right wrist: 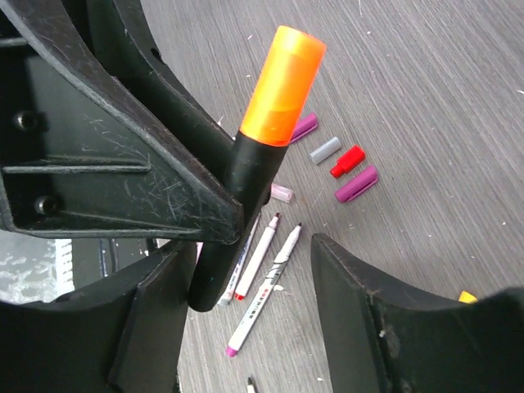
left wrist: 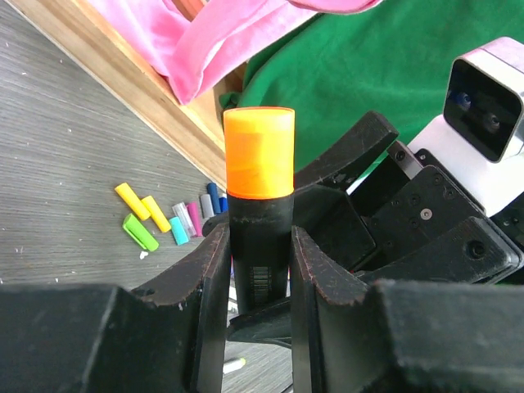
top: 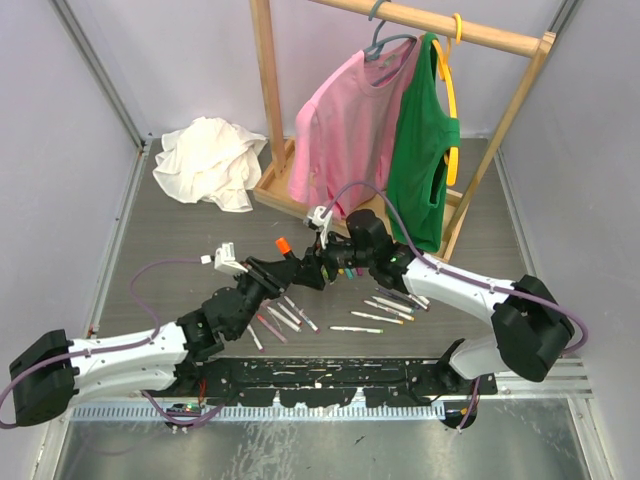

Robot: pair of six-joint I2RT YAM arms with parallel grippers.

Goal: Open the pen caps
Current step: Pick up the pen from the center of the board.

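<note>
My left gripper (left wrist: 259, 239) is shut on the black barrel of a stubby marker (left wrist: 259, 254), held upright with its orange pen cap (left wrist: 259, 151) on top. From above, that cap (top: 283, 243) shows over the left gripper (top: 298, 267). My right gripper (right wrist: 255, 282) is open. The marker's lower end (right wrist: 214, 270) hangs between its jaws, close to the left one, while the cap (right wrist: 282, 86) sticks up clear of them. Loose pen caps (left wrist: 155, 214) lie on the table, among them a purple one (right wrist: 356, 184) and a red one (right wrist: 347, 161). Uncapped pens (right wrist: 266, 299) lie below.
More pens (top: 385, 310) lie scattered on the table in front of the arms. A wooden clothes rack (top: 268, 100) stands at the back with a pink shirt (top: 345, 130) and a green top (top: 422, 150). A white cloth (top: 210, 160) is crumpled at the back left.
</note>
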